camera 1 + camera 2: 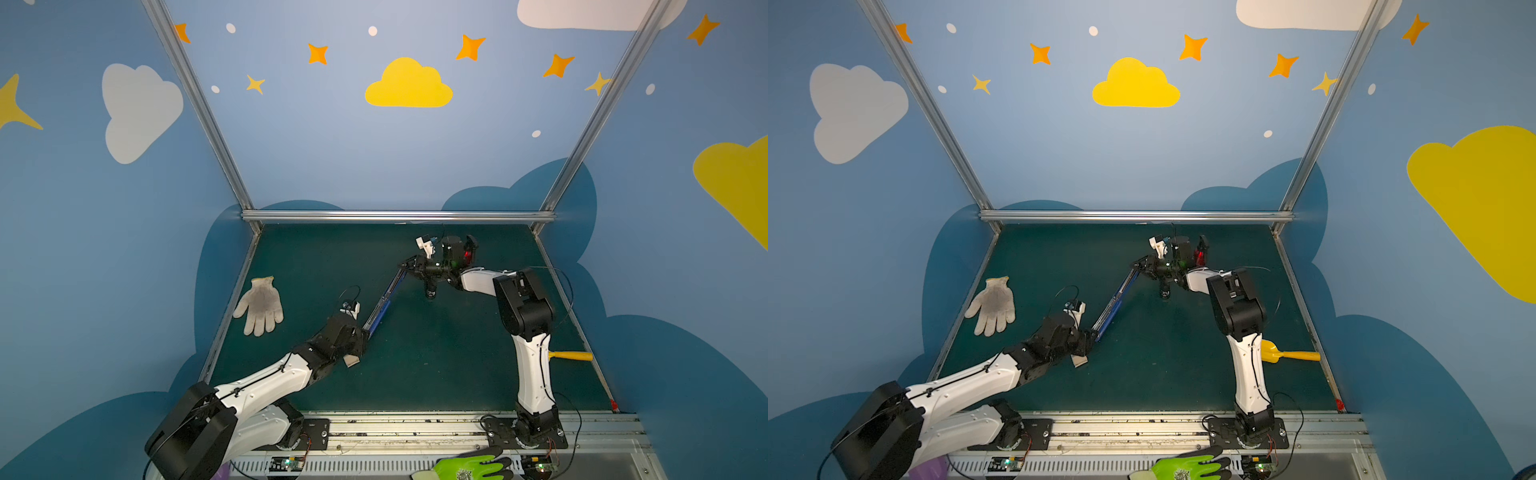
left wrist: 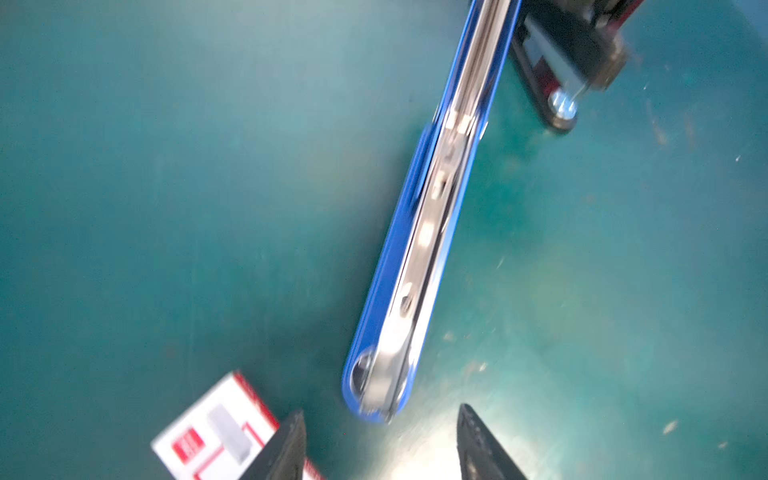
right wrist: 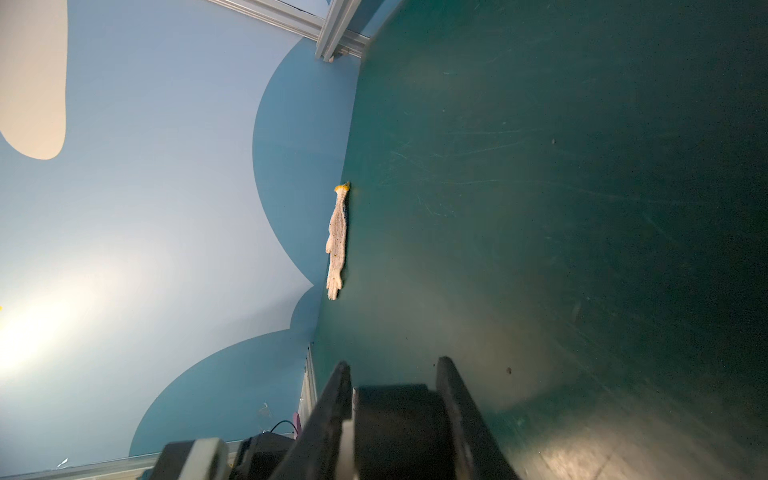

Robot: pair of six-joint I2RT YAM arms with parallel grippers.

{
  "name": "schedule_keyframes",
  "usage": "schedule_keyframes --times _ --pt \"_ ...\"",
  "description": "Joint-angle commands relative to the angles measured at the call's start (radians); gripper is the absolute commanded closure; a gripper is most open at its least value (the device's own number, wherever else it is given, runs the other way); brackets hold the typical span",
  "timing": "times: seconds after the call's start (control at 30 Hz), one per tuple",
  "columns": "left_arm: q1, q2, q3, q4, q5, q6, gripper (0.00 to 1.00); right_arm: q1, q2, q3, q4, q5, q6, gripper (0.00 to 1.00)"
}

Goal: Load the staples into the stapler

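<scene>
The stapler (image 1: pixel 382 305) (image 1: pixel 1115 301) is swung open into one long blue and metal strip, slanting up from the green table. Its metal channel (image 2: pixel 428 232) faces the left wrist camera. My right gripper (image 1: pixel 409 266) (image 3: pixel 392 370) is shut on the stapler's black far end (image 3: pixel 395 411). My left gripper (image 1: pixel 365 332) (image 2: pixel 381 411) stands open at the strip's near tip, both fingers apart from it. The staples (image 2: pixel 212 436), a white box with a red mark, lie flat on the table beside the left gripper (image 1: pixel 1090 334), also seen in both top views (image 1: pixel 352 360) (image 1: pixel 1079 360).
A white knit glove (image 1: pixel 259 305) (image 3: pixel 337 241) lies at the table's left edge. A yellow plastic scoop (image 1: pixel 1287 355) sits behind the right arm at the right edge. A green glove (image 1: pixel 469 467) rests on the front rail.
</scene>
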Motion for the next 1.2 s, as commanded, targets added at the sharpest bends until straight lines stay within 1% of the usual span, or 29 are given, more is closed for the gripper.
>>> schedule_keyframes --times 0.0,0.27,0.43,0.6,0.83,0.93,1.0,1.1,1.17 --pt "-0.005 -0.02 -0.054 0.221 0.023 0.017 0.42 -0.006 0.011 0.041 0.004 -0.04 0.0 0.85" --pt "-0.005 0.0 -0.117 0.321 0.061 0.136 0.46 -0.004 0.018 0.048 -0.003 -0.039 0.001 0.85" --pt "0.001 0.078 -0.112 0.372 0.056 0.152 0.5 -0.005 0.022 0.055 -0.001 -0.042 0.005 0.85" --pt "0.011 0.161 -0.075 0.388 0.065 0.157 0.53 -0.005 0.014 0.055 -0.003 -0.043 0.003 0.85" --pt "0.024 0.189 -0.067 0.404 0.108 0.156 0.64 -0.005 0.017 0.055 -0.004 -0.041 0.004 0.85" --pt "0.026 0.196 -0.066 0.403 0.117 0.161 0.66 -0.005 0.019 0.056 0.002 -0.042 0.004 0.85" --pt "0.027 0.208 -0.059 0.405 0.126 0.167 0.73 -0.004 0.018 0.057 0.002 -0.042 0.007 0.85" --pt "0.033 0.234 -0.045 0.408 0.14 0.171 0.75 -0.004 0.015 0.057 -0.001 -0.039 0.003 0.85" --pt "0.034 0.253 -0.035 0.408 0.149 0.172 0.79 -0.004 0.015 0.062 -0.008 -0.039 0.0 0.85"
